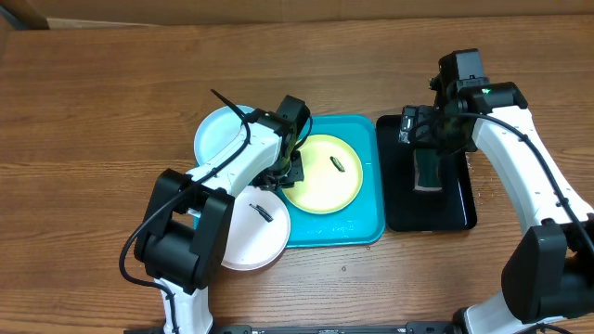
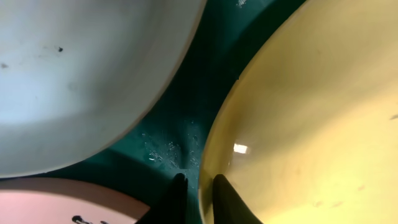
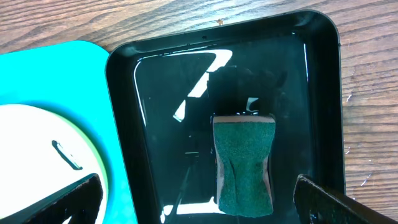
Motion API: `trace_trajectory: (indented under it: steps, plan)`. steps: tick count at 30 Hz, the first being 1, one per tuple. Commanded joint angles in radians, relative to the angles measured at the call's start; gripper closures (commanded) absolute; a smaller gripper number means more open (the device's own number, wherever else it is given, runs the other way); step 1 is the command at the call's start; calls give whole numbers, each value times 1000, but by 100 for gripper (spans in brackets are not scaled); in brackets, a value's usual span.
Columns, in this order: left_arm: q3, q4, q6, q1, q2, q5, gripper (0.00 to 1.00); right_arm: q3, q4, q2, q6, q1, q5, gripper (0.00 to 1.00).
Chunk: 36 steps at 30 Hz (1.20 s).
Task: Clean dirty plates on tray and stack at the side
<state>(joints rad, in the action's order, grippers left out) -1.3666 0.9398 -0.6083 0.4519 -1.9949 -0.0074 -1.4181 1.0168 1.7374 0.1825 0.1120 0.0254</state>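
The yellow-green plate (image 1: 322,173) with a dark smear lies on the turquoise tray (image 1: 362,227). My left gripper (image 1: 290,172) is at the plate's left rim. In the left wrist view its fingers (image 2: 177,199) stand close together astride the rim of the yellow-green plate (image 2: 311,124), with a thin strip of tray (image 2: 180,112) showing beside the outer finger. Whether they pinch it is unclear. The pale blue plate (image 1: 218,134) and the smeared white plate (image 1: 255,232) lie at the tray's left edge. My right gripper (image 3: 199,202) hangs open above a green sponge (image 3: 244,165).
The sponge lies in a wet black tray (image 1: 455,209) right of the turquoise one, with my right arm over it. Bare wooden table surrounds both trays. My left arm crosses over the gap between the pale blue and white plates.
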Motion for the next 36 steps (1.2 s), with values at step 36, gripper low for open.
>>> trace_trajectory:
  steps: [36]
  plan:
    - [-19, -76, 81, 6, -2, 39, 78, -2, -3, -2, -1, -1, -9, 0]
